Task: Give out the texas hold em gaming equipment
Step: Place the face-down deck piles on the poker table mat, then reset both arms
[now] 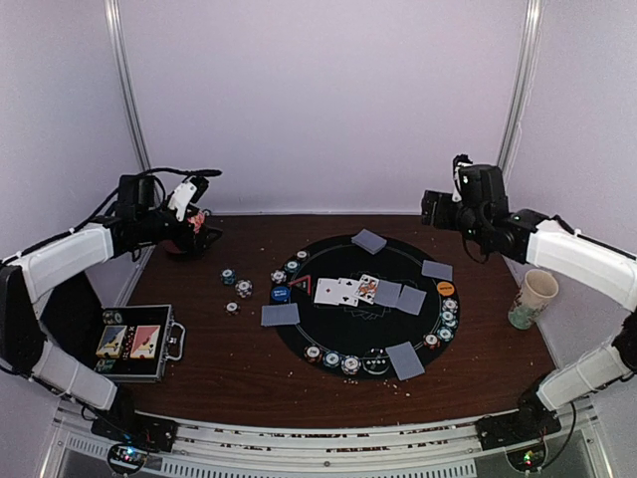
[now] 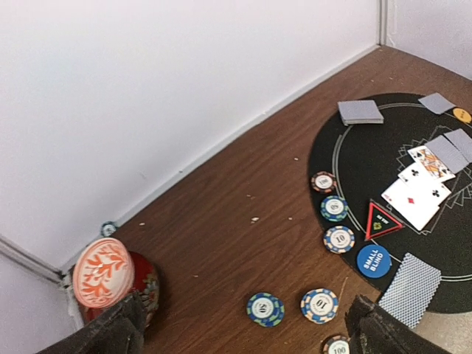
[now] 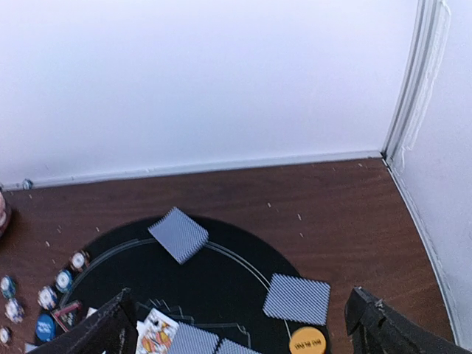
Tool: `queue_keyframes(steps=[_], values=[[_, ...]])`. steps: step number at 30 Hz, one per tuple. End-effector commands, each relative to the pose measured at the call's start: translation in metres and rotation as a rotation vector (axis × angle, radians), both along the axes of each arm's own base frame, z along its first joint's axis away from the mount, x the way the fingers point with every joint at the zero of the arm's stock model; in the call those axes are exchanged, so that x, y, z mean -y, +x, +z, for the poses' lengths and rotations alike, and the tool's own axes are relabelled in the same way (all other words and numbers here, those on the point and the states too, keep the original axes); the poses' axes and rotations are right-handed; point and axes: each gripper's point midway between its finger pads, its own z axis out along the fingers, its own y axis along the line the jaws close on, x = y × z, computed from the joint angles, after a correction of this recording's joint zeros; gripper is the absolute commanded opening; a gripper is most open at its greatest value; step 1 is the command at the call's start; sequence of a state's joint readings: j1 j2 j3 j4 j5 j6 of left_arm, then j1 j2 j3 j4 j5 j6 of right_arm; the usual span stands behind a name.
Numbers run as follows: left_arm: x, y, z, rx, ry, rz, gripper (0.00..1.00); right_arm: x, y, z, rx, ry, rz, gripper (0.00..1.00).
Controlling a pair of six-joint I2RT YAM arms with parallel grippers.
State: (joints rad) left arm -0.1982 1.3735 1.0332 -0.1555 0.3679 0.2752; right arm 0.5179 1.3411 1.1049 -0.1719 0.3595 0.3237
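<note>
1. Left claw (image 2: 247, 304): jaws wide, nothing between them. It hangs over the far-left corner of the table (image 1: 239, 383), beside the red bowl (image 2: 146, 284).
2. Right claw (image 3: 241, 299): jaws wide, empty. It hangs over the far right of the table, beyond the mat (image 1: 348, 261).
3. Mat: round, black, centre-right on the table.
4. Face-up cards (image 1: 346, 291): three overlapping in a row at mat centre. Centre face-down cards (image 1: 399, 297): two, just right of that row.
5. Other face-down sets on the mat: far cards (image 1: 369, 240), right cards (image 1: 436, 269), near cards (image 1: 405, 360). Left cards (image 1: 280, 315) lie across the mat's left edge.
6. Loose chips (image 1: 244, 289): three on bare table left of the mat. Far-left chips (image 1: 292, 266), near chips (image 1: 350, 364) and right chips (image 1: 448, 317) sit in rows along the mat's rim.
7. Orange button (image 1: 445, 288): right rim. Blue button (image 1: 280, 295) and red triangle (image 1: 301, 285): left rim, side by side.
8. Case (image 1: 139, 344): near left, open, with two packs inside. Cup (image 1: 532, 299): on the table right of the mat.
</note>
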Motion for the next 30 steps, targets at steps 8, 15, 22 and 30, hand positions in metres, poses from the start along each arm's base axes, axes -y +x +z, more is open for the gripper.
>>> queue_keyframes(steps=[8, 15, 22, 30], values=[[-0.064, -0.060, 0.008, 0.186, 0.019, 0.215, 0.98, 0.014, -0.093, -0.037, -0.064, -0.052, -0.025, 1.00], [-0.071, -0.082, 0.008, 0.244, 0.030, 0.235, 0.98, 0.040, -0.123, -0.064, 0.014, 0.013, -0.039, 1.00], [-0.080, -0.087, 0.009, 0.273, 0.039, 0.279, 0.98, 0.051, -0.131, -0.064, 0.057, 0.047, -0.058, 1.00], [-0.078, -0.091, 0.007, 0.274, 0.024, 0.269, 0.98, 0.050, -0.130, -0.068, 0.053, 0.041, -0.060, 1.00]])
